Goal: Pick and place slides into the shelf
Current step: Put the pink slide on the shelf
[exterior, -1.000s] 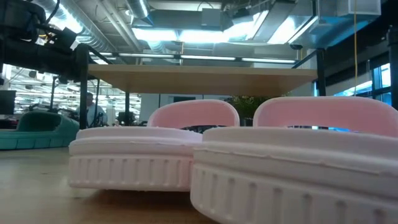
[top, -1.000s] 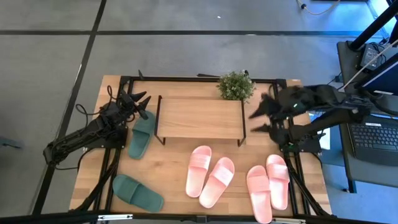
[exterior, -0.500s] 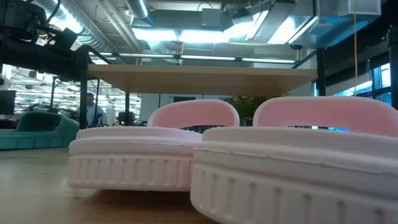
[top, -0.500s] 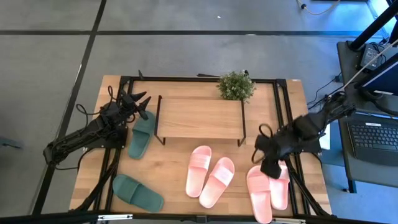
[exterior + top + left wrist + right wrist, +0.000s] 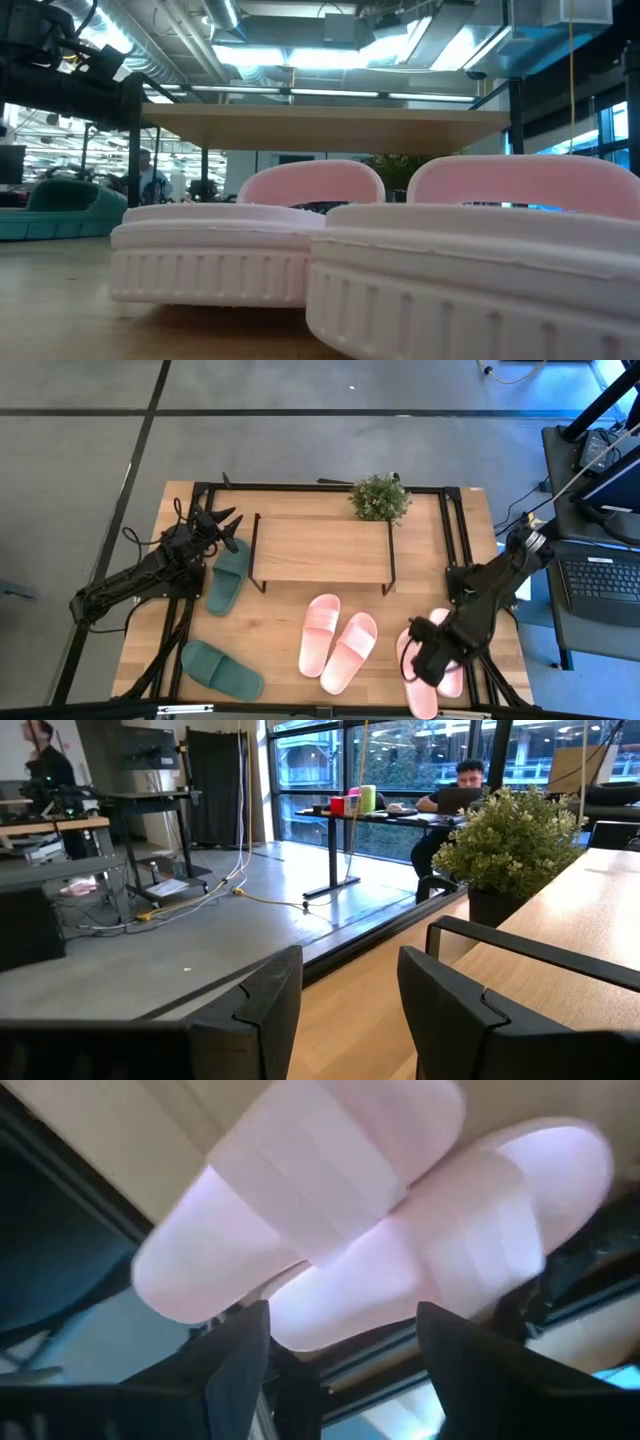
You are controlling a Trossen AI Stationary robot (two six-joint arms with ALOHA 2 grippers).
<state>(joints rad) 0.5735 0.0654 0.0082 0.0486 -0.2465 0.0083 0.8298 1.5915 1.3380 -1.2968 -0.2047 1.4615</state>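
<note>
Hovering over the pink pair nearest the table's right edge, your right gripper (image 5: pixel 422 657) has its fingers spread and nothing between them — the right wrist view shows both pink slides (image 5: pixel 330 1230) lying free beyond the two dark fingers. Take the shelf (image 5: pixel 320 549) as your landmark: this pair sits in front of it and off past its right end, a second pink pair (image 5: pixel 336 641) lies in front of its right half, one green slide (image 5: pixel 227 576) rests just beside its left end, and the other green slide (image 5: pixel 221 670) is well in front of that end.

The two slides under you touch along their sides, so pick one and commit. I would go for the strap (it stands proud of the sole and should give the fingers something to close around) and come straight down so one finger slips under its arch. Soft foam will likely squash, so close gently — and lift clear before you swing toward the shelf, or the neighbour may drag along.

Your left gripper (image 5: pixel 216 518) waits released by the shelf's left end, above the green slide.
</note>
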